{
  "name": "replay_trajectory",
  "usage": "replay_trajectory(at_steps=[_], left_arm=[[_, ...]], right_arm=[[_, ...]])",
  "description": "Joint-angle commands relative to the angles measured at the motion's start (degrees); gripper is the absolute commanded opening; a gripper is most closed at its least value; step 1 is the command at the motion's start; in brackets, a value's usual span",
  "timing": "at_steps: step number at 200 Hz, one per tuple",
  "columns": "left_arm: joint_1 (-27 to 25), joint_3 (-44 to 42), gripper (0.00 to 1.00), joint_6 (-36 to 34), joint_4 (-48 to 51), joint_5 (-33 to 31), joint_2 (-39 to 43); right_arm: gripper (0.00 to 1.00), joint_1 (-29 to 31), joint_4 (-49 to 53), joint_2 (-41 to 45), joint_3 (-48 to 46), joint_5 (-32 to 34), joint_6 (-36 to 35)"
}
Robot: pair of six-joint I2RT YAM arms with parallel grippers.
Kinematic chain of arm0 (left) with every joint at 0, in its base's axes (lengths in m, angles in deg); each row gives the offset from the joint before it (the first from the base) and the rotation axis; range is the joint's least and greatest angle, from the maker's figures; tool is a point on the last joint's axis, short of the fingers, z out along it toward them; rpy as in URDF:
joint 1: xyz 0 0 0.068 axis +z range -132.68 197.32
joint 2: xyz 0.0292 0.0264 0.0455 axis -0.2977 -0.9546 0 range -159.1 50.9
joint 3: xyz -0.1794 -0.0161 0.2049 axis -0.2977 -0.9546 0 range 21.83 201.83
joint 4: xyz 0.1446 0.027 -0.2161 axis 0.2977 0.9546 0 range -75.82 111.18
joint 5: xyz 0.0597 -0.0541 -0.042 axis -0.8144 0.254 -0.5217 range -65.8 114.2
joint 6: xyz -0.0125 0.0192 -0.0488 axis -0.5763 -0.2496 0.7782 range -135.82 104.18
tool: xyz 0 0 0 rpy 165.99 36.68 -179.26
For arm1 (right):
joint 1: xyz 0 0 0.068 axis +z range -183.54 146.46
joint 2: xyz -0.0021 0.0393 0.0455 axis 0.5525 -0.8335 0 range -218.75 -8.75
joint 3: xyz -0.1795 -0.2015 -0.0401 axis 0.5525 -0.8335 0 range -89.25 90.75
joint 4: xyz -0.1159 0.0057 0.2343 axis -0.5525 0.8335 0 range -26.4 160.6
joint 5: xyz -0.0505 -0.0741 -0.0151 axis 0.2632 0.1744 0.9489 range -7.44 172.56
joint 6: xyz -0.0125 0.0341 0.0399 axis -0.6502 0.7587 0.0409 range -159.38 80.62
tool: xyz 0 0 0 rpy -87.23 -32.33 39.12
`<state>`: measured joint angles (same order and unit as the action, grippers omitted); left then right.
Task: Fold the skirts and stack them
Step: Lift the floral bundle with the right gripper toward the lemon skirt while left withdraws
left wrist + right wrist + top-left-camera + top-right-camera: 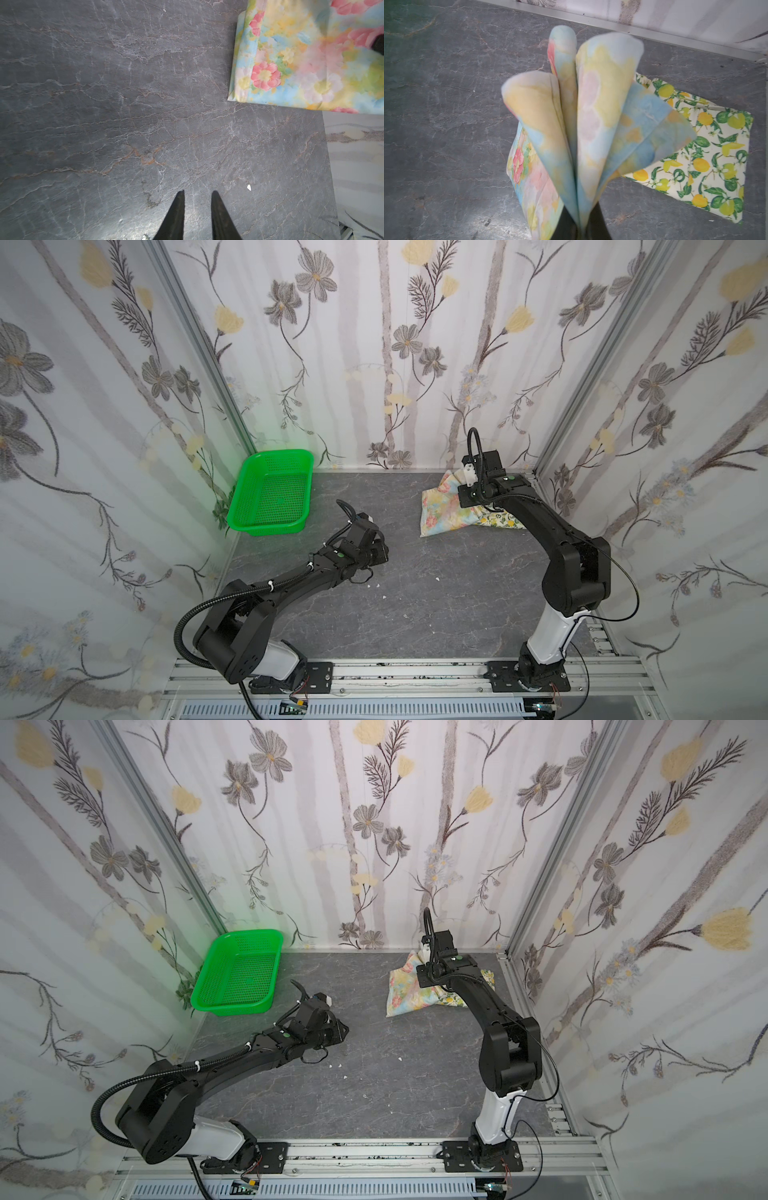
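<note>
We judge the step in hand to be the stacking of the 2 skirts. The right gripper (580, 226) is clenched on several bunched layers of the pastel floral skirt (593, 116). These layers fan out above its jaws, while the rest of that skirt hangs down to the table (415, 605) near the back right corner. The lemon skirt (708, 158) lies flat and folded by the back wall. It is just beside the pastel one, touching it or partly under it; we cannot tell which. The left gripper (197, 195) hovers over bare table near the middle, its jaws a little apart with nothing between them, well apart from both skirts.

To do this well, we should carry the pastel skirt across low and slowly, since thin cloth like this swings and the pinched layers look ready to splay. We want the hanging edge to land first along the lemon skirt's near edge. Then we lay the rest down over it, so the fold stays closed and the 2 outlines match.

The main risk, as we see it, is that the trailing cloth drags or rumples the lemon skirt. The free left gripper could come over and pin 1 corner of it. We should let go only once the cloth lies flat. The green basket (276, 454) stands well apart and plays no part here.
</note>
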<state>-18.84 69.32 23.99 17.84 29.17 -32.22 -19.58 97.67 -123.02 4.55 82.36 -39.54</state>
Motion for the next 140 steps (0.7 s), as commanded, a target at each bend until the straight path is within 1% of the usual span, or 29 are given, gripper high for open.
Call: replay_trajectory(at_steps=[1, 24, 63, 102, 140], left_arm=[[0.39, 1.34, 0.25, -0.26, -0.32, 0.24, -1.57], [0.82, 2.73, 0.25, -0.17, -0.32, 1.45, -3.46], [1.49, 4.28, 0.25, -0.04, -0.23, 2.93, -6.11], [1.73, 4.42, 0.25, 0.70, -0.21, 3.18, -6.63], [1.88, 4.52, 0.25, 1.21, -0.23, 3.82, -6.71]], right_arm=[[0.00, -2.33, -0.68, -1.60, 3.47, -2.71, -4.15], [0.00, -4.37, -0.41, -3.42, 7.25, -7.21, -6.07], [0.00, -5.94, 2.36, -6.70, 13.62, -12.10, -8.12], [0.00, -7.56, 3.20, -6.53, 15.26, -17.15, -9.48], [0.00, -10.40, 4.00, -6.10, 16.66, -19.11, -10.46]])
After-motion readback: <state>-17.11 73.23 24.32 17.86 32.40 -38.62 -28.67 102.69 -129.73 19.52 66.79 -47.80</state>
